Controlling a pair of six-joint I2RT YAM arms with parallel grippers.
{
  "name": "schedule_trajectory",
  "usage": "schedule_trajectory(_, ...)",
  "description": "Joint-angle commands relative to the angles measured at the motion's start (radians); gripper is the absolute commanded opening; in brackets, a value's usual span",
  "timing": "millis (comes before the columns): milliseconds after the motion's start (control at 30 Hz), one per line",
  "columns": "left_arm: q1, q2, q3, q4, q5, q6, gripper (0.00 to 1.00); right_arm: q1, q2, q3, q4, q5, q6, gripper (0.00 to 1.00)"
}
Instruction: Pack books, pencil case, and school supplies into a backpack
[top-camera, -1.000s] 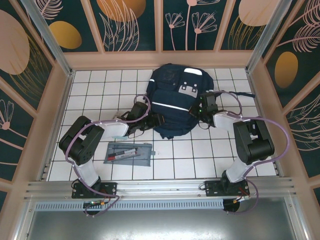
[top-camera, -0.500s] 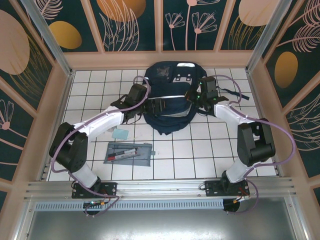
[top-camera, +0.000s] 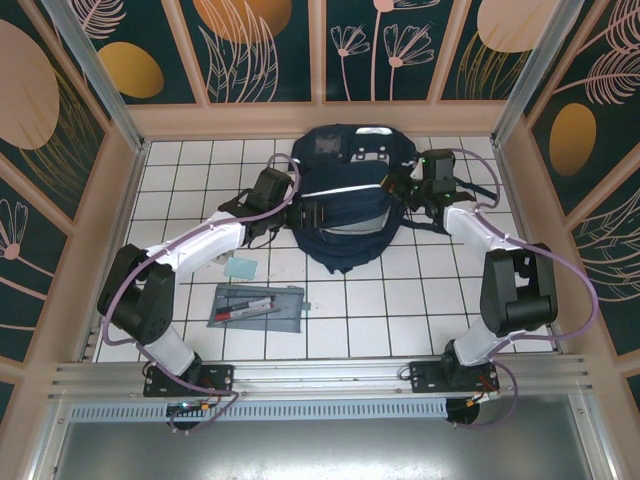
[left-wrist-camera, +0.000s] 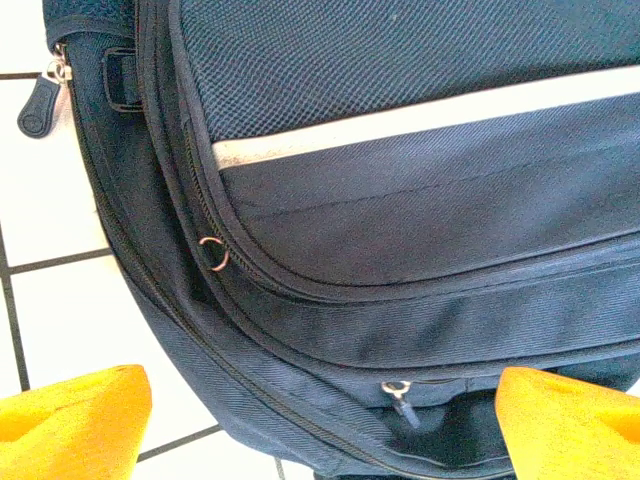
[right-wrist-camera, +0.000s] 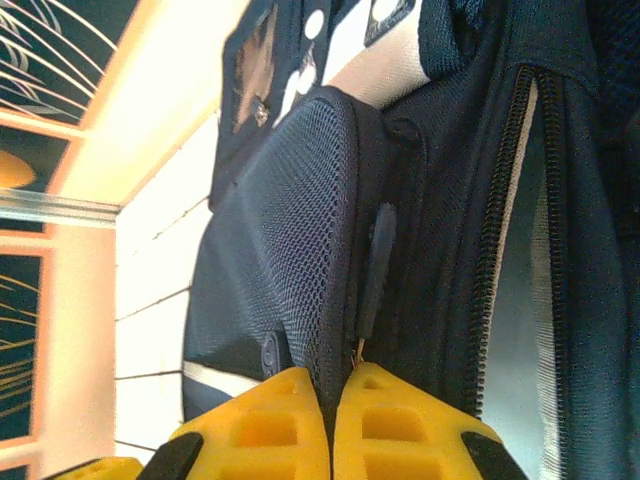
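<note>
Starting nearest the bases, what lies on the white tiled table (top-camera: 400, 310)? asks the first.

The flat grey pencil case (top-camera: 258, 306), answers the second, with bare tiles to its right. Just past it lies a small pale blue-green square (top-camera: 240, 267), apart from the case.

And farther on?

The navy backpack (top-camera: 345, 205) (woven fabric, mesh panels, white stripes), its top close to the far wall. Open tiles lie on both sides of it.

The left gripper (left-wrist-camera: 320, 425)?

It hangs over the pack's left flank, yellow fingertips (left-wrist-camera: 75, 415) spread wide with nothing between them. Below run curved zipper lines and a small metal ring (left-wrist-camera: 213, 253).

The right gripper (right-wrist-camera: 330, 420)?

Pressed fully together at the pack's right side. The mesh edge and a dark zipper tab (right-wrist-camera: 375, 270) run down into the seam between the fingers, so it pinches the pack there.
</note>
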Motion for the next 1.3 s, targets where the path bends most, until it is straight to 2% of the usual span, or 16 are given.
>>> schedule_trajectory(0, 0.002, 0.03, 0.031, 0.042, 0.035, 0.029, 0.89, -0.02, -0.079, 0.024, 0.189, -0.107, 0.071, 0.0)
schedule_trajectory(133, 0.003, 0.051, 0.061, 0.067, 0.11, 0.025, 0.85, -0.041, -0.074, 0.021, 0.227, -0.127, 0.142, 0.0)
schedule_trajectory(267, 0.002, 0.098, 0.029, 0.125, 0.236, -0.062, 0.77, -0.042, -0.074, 0.023, 0.258, -0.112, 0.182, 0.0)
schedule_trajectory(400, 0.0, 0.098, -0.041, 0.175, 0.263, -0.136, 0.72, -0.04, -0.075, 0.013, 0.272, -0.091, 0.2, 0.0)
schedule_trajectory(567, -0.053, 0.103, -0.048, 0.147, 0.185, -0.113, 0.59, -0.03, -0.063, 0.013, 0.275, -0.067, 0.204, 0.0)
schedule_trajectory(667, -0.088, 0.127, -0.042, 0.141, 0.128, -0.127, 0.58, -0.018, -0.051, 0.018, 0.275, -0.062, 0.208, 0.0)
schedule_trajectory(867, -0.093, 0.176, -0.049, 0.175, 0.036, -0.173, 0.51, -0.001, -0.06, 0.019, 0.271, -0.039, 0.207, 0.0)
schedule_trajectory(967, -0.096, 0.203, -0.02, 0.177, 0.023, -0.181, 0.49, 0.003, -0.059, 0.021, 0.272, -0.032, 0.21, 0.0)
schedule_trajectory(1067, -0.11, 0.236, 0.032, 0.131, -0.032, -0.172, 0.48, 0.008, -0.052, 0.022, 0.281, -0.036, 0.218, 0.0)
schedule_trajectory(1167, -0.112, 0.278, 0.081, 0.08, -0.086, -0.167, 0.4, 0.018, -0.05, 0.015, 0.298, -0.04, 0.229, 0.0)
schedule_trajectory(1267, -0.116, 0.283, 0.115, 0.063, -0.08, -0.169, 0.4, 0.023, -0.048, 0.011, 0.295, -0.04, 0.225, 0.0)
